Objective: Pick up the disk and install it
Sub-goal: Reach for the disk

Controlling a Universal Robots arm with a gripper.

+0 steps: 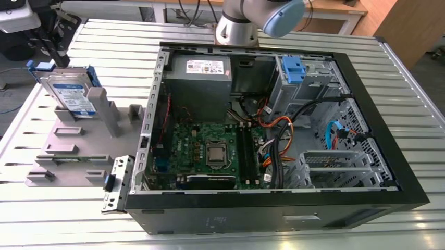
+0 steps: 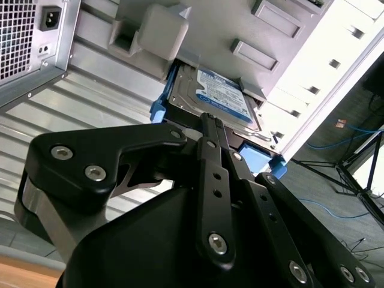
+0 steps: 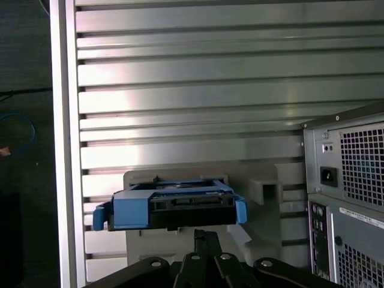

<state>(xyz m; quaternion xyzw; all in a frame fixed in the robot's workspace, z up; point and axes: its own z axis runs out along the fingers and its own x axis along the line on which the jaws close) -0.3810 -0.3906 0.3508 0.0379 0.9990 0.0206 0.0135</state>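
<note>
The disk [image 1: 71, 97] is a silver drive with a white-and-blue label and blue side rails. It stands on edge in a slot of the grey holder [image 1: 76, 143] at the exterior view's left, beside the open computer case. Both wrist views show the disk [image 2: 223, 95] [image 3: 174, 205] seated in that holder. My gripper [image 1: 54, 52] hangs right at the disk's upper blue end. Its black fingers [image 2: 208, 129] [image 3: 201, 239] lie pressed together, tips at the drive's edge, with nothing seen between them.
The open computer case [image 1: 389, 156] lies on the slatted metal table [image 1: 417, 94], holding a grey power-supply box [image 1: 200, 78], a motherboard [image 1: 208, 151], cables and a blue-fronted drive bay [image 1: 292, 70]. A small metal bracket [image 1: 114, 182] leans at the case's near left corner.
</note>
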